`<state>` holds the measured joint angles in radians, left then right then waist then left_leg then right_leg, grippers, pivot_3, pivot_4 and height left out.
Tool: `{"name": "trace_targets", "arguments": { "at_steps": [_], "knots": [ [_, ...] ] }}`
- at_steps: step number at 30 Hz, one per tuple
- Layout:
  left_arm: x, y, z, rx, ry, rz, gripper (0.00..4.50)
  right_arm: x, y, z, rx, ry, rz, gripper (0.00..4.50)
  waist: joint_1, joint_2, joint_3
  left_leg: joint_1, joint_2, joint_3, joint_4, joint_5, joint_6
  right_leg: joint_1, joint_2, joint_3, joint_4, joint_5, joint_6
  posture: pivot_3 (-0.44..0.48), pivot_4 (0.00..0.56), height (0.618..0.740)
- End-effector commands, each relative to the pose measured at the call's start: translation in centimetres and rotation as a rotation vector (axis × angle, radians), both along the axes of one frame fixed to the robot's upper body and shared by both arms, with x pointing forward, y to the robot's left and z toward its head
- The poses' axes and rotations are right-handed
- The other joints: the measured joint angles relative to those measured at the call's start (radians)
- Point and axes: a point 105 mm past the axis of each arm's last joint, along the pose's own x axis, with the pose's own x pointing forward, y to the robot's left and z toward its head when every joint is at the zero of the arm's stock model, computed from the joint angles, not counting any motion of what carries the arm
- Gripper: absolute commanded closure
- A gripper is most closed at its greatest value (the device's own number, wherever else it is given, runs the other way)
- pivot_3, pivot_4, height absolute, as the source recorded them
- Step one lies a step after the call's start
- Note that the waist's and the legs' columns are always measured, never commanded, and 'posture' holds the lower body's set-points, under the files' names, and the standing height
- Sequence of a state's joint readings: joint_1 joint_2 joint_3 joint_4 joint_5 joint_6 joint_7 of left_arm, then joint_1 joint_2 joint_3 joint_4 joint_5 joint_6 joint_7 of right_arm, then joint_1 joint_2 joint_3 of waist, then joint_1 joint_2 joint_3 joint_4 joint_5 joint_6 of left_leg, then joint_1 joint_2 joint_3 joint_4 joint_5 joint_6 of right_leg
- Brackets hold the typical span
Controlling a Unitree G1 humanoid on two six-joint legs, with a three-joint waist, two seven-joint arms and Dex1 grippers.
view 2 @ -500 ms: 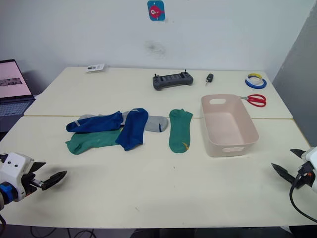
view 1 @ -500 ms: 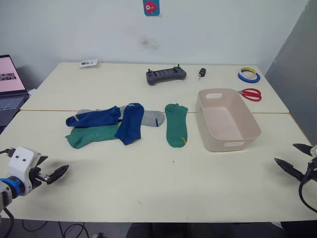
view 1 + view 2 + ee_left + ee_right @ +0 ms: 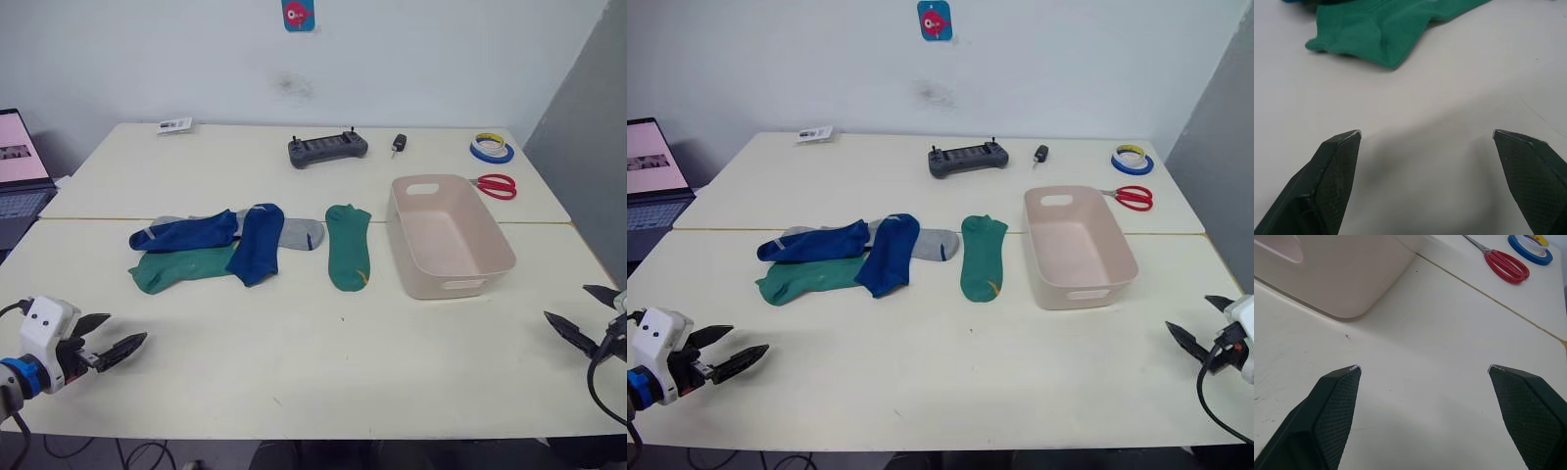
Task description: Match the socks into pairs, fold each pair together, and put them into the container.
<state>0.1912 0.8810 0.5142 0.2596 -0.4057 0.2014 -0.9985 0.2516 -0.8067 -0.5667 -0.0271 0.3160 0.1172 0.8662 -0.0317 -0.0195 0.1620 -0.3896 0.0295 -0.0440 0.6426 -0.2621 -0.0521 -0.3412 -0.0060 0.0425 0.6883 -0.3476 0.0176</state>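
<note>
Socks unmoved, unpaired left of container | left gripper shifted slightly sideways, spread wide, empty | right gripper wide, empty | pairing not begun

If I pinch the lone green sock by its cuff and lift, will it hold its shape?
Probably not. The lone green sock lies flat and thin on the table, so it should drape limply from the pinch. It looks light and is unlikely to slip from the jaws, though its toe end may drag before it clears.
</note>
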Motion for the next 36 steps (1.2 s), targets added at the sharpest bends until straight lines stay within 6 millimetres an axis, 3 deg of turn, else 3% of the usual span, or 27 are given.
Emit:
{"name": "trace_targets", "arguments": {
  "at_steps": [1, 18, 28, 36],
  "knots": [
    [0.3, -0.1, 1.6, 0.009, -0.067, -0.029, 0.0, -0.2, 0.1, 0.7, -0.009, -0.03, 0.013, 0.04, 0.0, 0.0, 0.0, 0.0, 0.0, 0.0, 0.0, 0.0, 0.0, 0.0, 0.0, 0.0, 0.0, 0.0, 0.0, 0.0, 0.15, 0.74],
    [2.2, -3.2, 3.3, -0.073, -0.136, -0.124, 0.0, -0.5, 1.3, 1.0, -0.016, -0.046, 0.057, 0.04, 0.0, 0.0, 0.0, 0.0, 0.0, 0.0, 0.0, 0.0, 0.0, 0.0, 0.0, 0.0, 0.0, 0.0, 0.0, 0.0, 0.15, 0.74],
    [2.8, -5.9, 3.6, -0.072, -0.128, -0.241, 0.0, 0.7, 5.0, 3.8, 0.007, -0.13, 0.177, 0.04, 0.0, 0.0, 0.0, 0.0, 0.0, -0.001, 0.0, 0.0, 0.0, 0.0, 0.0, 0.0, 0.0, 0.0, 0.0, 0.0, 0.15, 0.74],
    [2.5, -9.1, 3.6, -0.058, -0.1, -0.389, 0.0, 0.5, 7.3, 4.6, -0.012, -0.112, 0.281, 0.04, 0.002, 0.0, 0.0, -0.001, 0.0, -0.001, 0.0, 0.0, 0.0, 0.0, 0.0, 0.0, 0.0, 0.0, 0.0, 0.0, 0.15, 0.74]
  ]
}}
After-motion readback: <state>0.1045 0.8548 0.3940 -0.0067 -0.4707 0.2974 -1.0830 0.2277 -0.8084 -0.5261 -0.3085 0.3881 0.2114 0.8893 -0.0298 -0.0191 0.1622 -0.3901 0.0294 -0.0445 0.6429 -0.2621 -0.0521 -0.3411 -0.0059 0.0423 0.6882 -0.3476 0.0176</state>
